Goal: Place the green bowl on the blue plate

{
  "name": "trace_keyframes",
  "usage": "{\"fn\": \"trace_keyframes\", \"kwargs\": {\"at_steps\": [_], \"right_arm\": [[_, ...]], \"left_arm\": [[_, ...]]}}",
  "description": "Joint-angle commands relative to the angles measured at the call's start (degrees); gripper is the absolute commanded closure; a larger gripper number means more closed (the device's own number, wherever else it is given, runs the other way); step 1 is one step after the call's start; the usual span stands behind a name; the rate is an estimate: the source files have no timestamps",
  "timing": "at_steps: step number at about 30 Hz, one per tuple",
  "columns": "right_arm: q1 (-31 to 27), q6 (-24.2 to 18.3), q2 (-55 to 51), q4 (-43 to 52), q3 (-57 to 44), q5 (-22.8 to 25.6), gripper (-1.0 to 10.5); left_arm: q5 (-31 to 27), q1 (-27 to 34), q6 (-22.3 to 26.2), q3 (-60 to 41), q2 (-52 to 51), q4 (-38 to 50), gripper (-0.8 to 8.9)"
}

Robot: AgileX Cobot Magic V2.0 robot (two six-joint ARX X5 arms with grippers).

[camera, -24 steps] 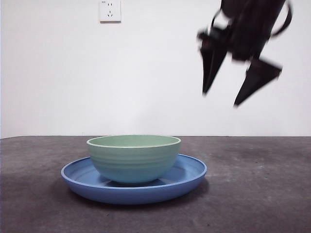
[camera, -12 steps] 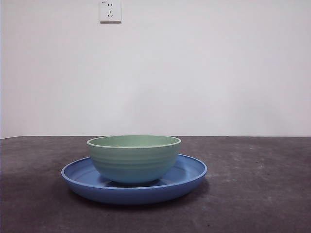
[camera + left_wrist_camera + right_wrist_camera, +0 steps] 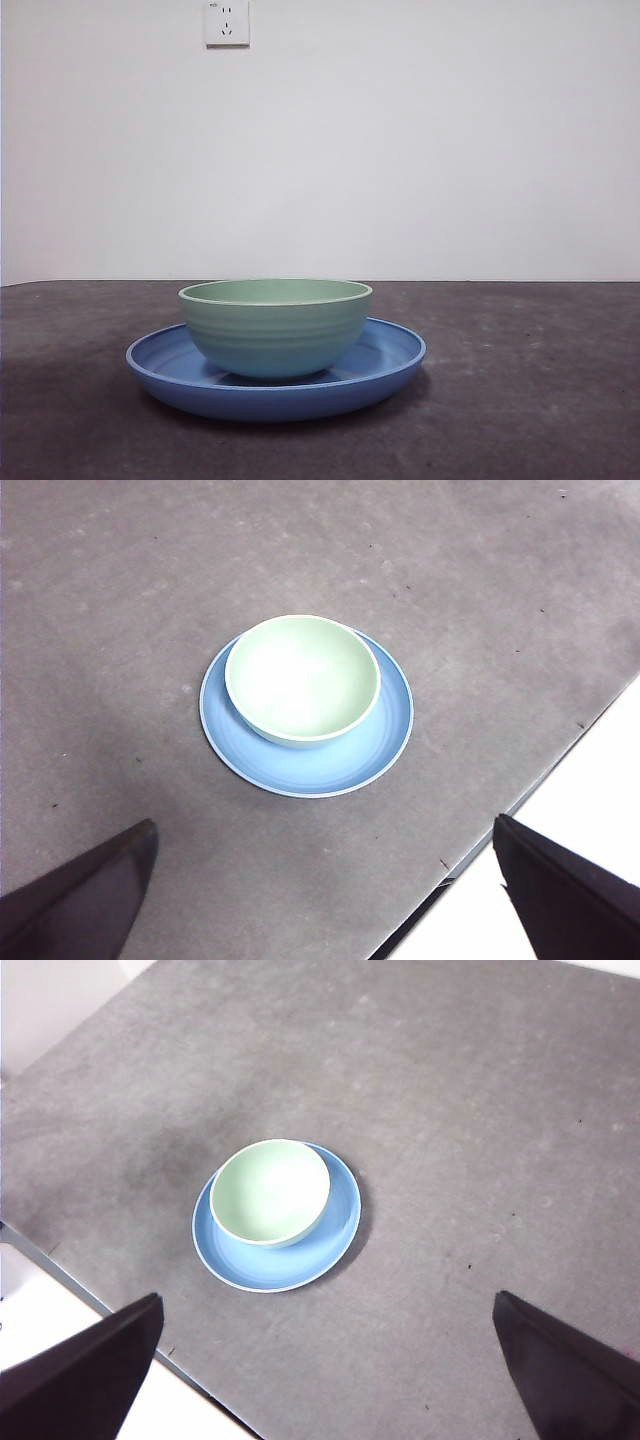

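The green bowl (image 3: 276, 326) is sitting upright inside the blue plate (image 3: 385, 365), resting on the plate's floor with the plate's rim showing all round it. In the left wrist view the green bowl (image 3: 302, 679) is lying off-centre on the blue plate (image 3: 375, 750), leaving a wider band of blue on 1 side. The plate is resting on the dark grey worktop (image 3: 530, 400), in front of a white wall with a socket (image 3: 226, 22). Both arms are waiting high above, well apart from the dishes. The left gripper (image 3: 330, 900) is showing its 2 jaws spread wide with nothing between them; the right gripper (image 3: 325, 1375) is likewise holding its 2 jaws wide apart and gripping nothing.
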Motion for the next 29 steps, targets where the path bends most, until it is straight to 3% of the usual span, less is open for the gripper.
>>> {"fn": "trace_keyframes", "kwargs": {"at_steps": [1,2,3,4,5,6,22,29], "right_arm": [[0.4,-0.2,0.2,-3.9,1.0,0.2,3.1],[0.4,0.1,0.2,-3.9,1.0,0.2,3.7],[0.4,0.6,0.2,-3.9,1.0,0.2,4.9],[0.4,0.7,0.2,-3.9,1.0,0.2,7.7],[0.4,0.6,0.2,-3.9,1.0,0.2,9.6],[0.4,0.6,0.2,-3.9,1.0,0.2,9.3],[0.4,0.6,0.2,-3.9,1.0,0.2,9.3],[0.4,0.6,0.2,-3.9,1.0,0.2,9.3]], "left_arm": [[0.1,-0.2,0.0,0.4,0.3,0.6,2.22],[0.1,-0.2,0.0,0.4,0.3,0.6,2.31],[0.1,-0.2,0.0,0.4,0.3,0.6,3.15],[0.1,-0.2,-0.1,0.4,0.3,0.3,5.81],[0.1,-0.2,0.0,0.4,0.3,0.4,8.28],[0.1,-0.2,-0.2,0.4,0.3,0.8,7.78],[0.1,0.1,-0.1,0.4,0.2,0.8,7.81],[0.1,11.4,0.1,0.3,-0.9,0.6,7.81]]}}
